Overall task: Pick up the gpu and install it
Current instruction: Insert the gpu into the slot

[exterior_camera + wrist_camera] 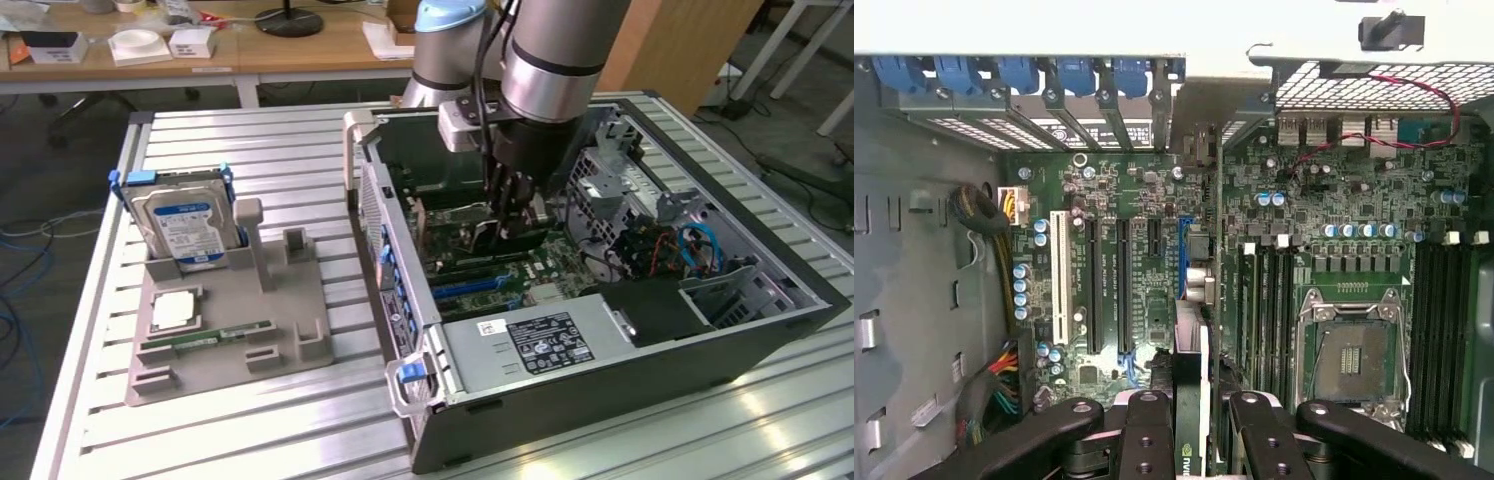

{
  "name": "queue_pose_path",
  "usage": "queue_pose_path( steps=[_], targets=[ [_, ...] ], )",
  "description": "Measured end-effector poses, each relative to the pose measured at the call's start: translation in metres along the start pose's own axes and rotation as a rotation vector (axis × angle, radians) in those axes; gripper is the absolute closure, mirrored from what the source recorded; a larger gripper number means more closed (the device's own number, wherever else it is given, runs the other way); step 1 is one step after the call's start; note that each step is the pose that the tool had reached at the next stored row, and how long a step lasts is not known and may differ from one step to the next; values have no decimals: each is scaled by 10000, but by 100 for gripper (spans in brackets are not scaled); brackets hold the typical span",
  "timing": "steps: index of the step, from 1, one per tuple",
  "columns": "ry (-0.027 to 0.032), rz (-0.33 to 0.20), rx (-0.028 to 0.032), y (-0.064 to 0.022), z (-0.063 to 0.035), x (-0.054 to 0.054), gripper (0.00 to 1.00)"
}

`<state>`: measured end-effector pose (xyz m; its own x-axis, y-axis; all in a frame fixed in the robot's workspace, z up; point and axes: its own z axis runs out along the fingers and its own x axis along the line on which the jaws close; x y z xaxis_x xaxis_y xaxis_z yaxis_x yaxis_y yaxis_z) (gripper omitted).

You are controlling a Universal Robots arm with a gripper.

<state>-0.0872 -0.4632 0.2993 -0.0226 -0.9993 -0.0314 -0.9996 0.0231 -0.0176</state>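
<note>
The gpu (1194, 330) appears edge-on in the wrist view as a thin card running from between my fingers toward the rear slot openings, over the blue expansion slot (1182, 262) of the green motherboard (1144, 200). My gripper (1199, 405) is shut on the card's near end. In the exterior view my gripper (514, 215) reaches straight down into the open computer case (747, 340), and the dark gpu (518, 240) hangs below it just above the board.
On the grey fixture (300, 300) at the exterior view's left stand a silver hard drive (187, 225), a small chip (174, 310) and a green memory stick (207, 340). Inside the case are the power supply (534, 345), the processor socket (1351, 350) and cable bundles (994, 390).
</note>
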Motion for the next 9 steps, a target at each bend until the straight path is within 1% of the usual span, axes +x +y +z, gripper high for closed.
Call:
queue_pose_path(
  steps=[5, 9],
  targets=[
    [-2, 1, 2, 0, 25, 22, 73],
    [0, -1, 1, 18, 65, 24, 73]
  ],
)
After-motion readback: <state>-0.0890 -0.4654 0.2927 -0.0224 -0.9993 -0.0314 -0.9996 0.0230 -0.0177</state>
